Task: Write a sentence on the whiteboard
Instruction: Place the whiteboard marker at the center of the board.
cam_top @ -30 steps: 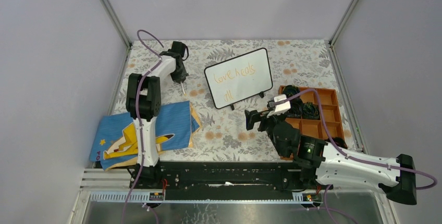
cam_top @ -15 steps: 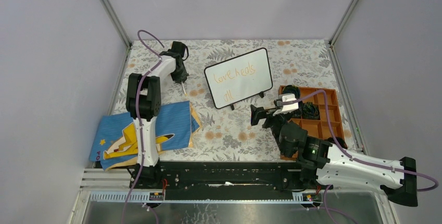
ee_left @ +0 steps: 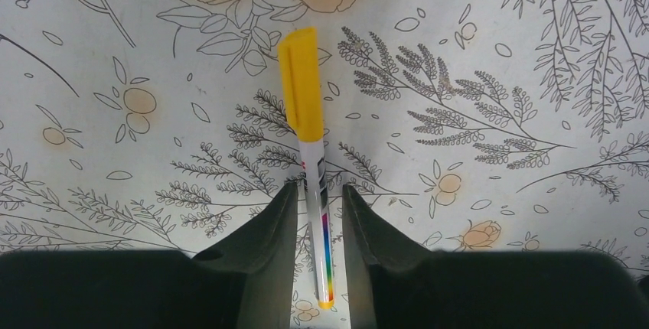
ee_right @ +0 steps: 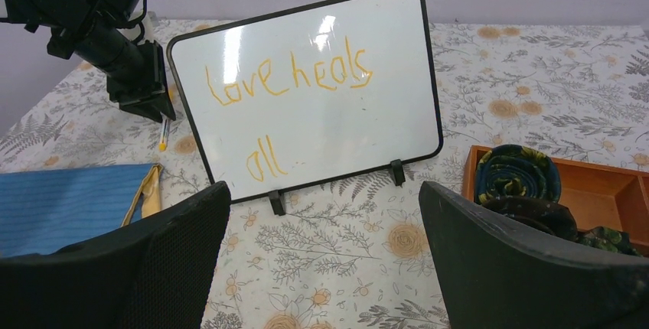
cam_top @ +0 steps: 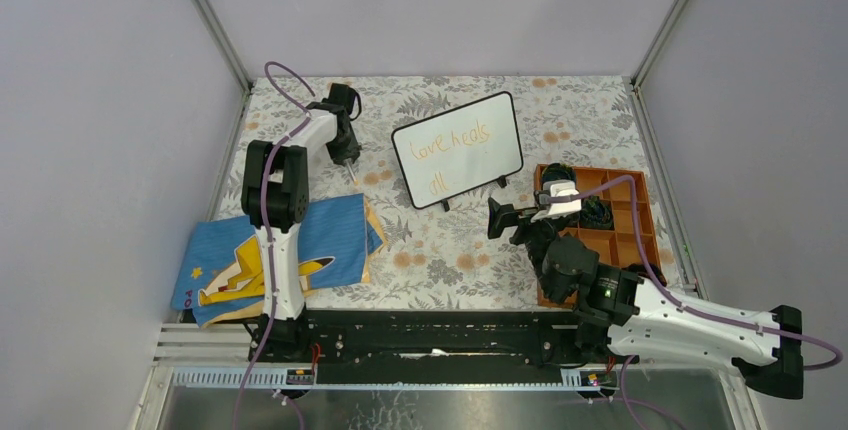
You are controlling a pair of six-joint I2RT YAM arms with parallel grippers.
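Three orange words form the sentence (ee_right: 291,76) on the whiteboard (ee_right: 367,134), which stands ahead of the right fingers (ee_right: 176,245), spread wide and empty. The left fingers (ee_left: 260,237) stand open around a capped pen (ee_left: 300,84) on the table, its cap beyond their tips. Writing looks finished; the pen is already laid down.

- Cannot tell from above whether left tool (ee_left: 319,189) pinches the marker (ee_left: 299,76) or merely flanks it.
- Loses the orange tray (ee_right: 612,191) past right wrist view's edge.
- Hides part of blue cloth (cam_top: 335,232) beneath left arm (cam_top: 272,200).
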